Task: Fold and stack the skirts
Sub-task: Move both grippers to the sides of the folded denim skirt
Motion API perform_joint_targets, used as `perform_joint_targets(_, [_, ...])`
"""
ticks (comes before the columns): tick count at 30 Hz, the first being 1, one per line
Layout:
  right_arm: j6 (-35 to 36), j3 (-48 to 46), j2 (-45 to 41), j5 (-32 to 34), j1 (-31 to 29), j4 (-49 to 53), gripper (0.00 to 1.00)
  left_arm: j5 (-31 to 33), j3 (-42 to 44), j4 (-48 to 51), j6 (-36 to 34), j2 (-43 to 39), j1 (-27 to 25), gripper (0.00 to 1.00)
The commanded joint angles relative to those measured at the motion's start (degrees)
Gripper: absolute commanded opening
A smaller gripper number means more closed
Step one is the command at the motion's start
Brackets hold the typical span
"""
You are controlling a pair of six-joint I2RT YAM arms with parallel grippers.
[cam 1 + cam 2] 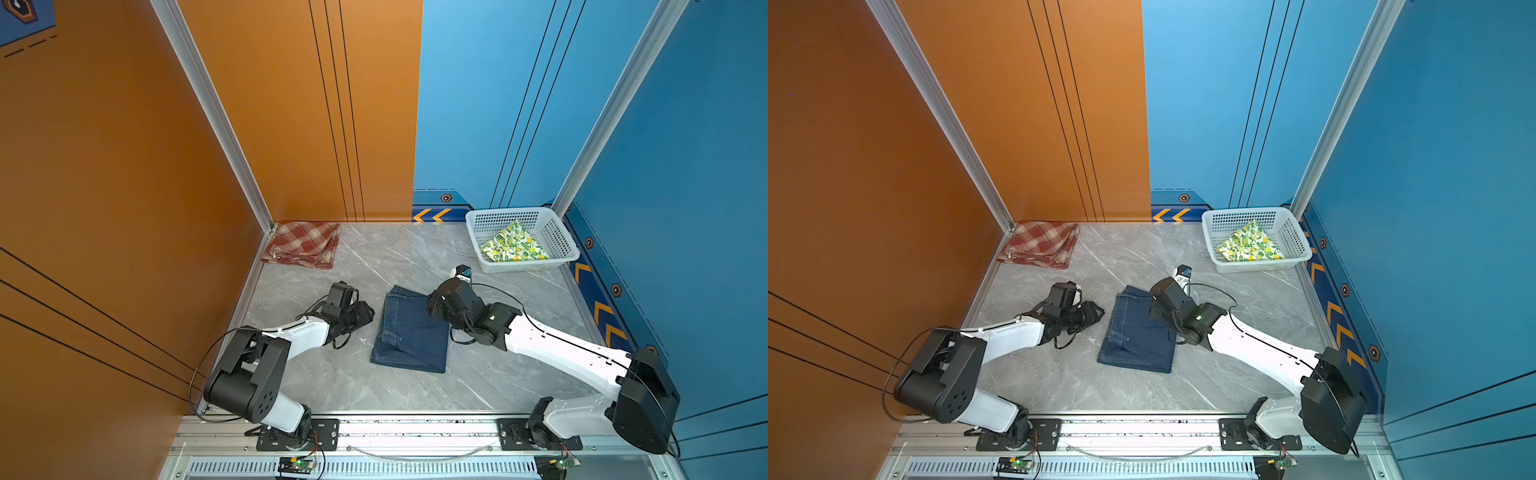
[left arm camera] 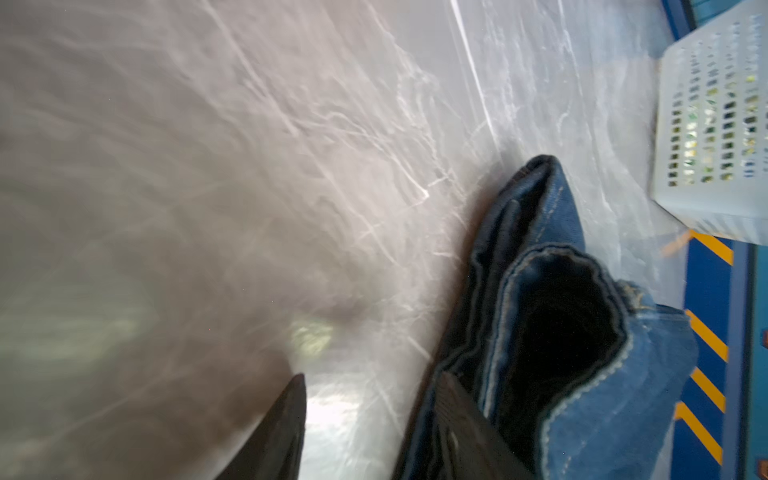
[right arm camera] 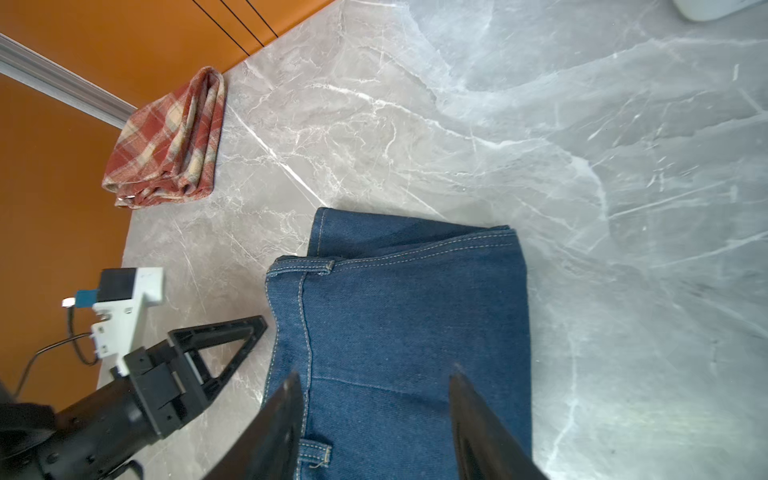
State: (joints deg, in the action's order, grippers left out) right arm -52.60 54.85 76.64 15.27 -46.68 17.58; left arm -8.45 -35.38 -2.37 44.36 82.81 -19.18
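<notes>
Bright even light, left wrist view blurred

Words, numbers, brands: none legible anywhere
Back wall strip [image 1: 461,212]: two orange chevrons [image 1: 432,215] on dark blue, pointing left; one small hexagon emblem [image 1: 446,198] above them
Side wall strip [image 1: 592,291]: a row of orange arrow marks [image 1: 604,311] on dark blue; small hexagon badges [image 1: 616,289] alongside; in the left wrist view only blurred slanted orange bars [image 2: 706,336]
Blue panel [image 1: 25,25], upper corner of a top view: part of a larger hexagon mark, cut off by the edge
</notes>
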Motion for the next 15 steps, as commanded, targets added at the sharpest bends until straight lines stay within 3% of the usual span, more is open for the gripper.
perform_joint_targets(1, [4.68,-1.62,-1.56,0.41,0.96,2.64,0.58,9.81,-1.47,9.06,-2.35,-6.65,-1.24,0.51])
perform_joint_targets(7, [4.85,-3.18,0.11,-2.56,2.75,2.29,0.56,14.41,-7.16,13.67,-5.81,-10.69,-12.45,0.47])
perform_joint_targets(15, [4.92,-3.73,5.73,-7.15,6.07,-3.5,0.47,13.85,-9.26,13.7,-3.64,-5.02,-25.17,0.43])
